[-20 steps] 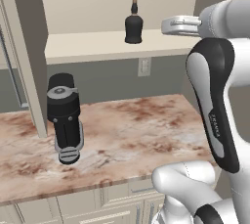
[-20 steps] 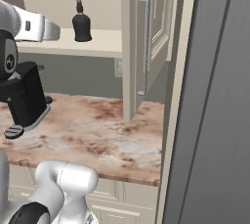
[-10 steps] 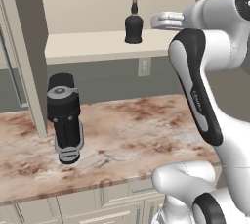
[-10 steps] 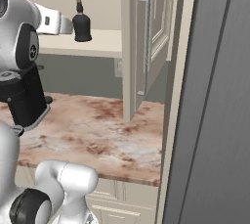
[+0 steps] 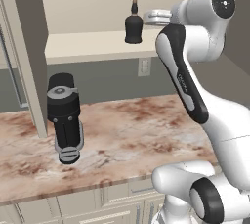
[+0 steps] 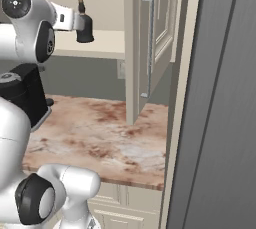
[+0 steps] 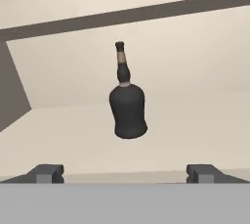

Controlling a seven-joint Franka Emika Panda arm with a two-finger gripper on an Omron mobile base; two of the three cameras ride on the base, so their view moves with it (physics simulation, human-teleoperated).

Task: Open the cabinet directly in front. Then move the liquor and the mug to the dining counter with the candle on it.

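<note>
Fingers spread wide, nothing held — my gripper faces the liquor at frame centre. Likely glass: rigid, slippery, fragile — grasp the broad body, not the thin neck.

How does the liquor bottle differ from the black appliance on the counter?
Place: the liquor stands on the open cabinet's shelf; the black appliance stands on the stone counter below.
Shape: the liquor has a squat body with a thin neck; the appliance is a stout column with a grey round top.
Size: the appliance looks clearly bigger.
Both are dark and upright.
</note>
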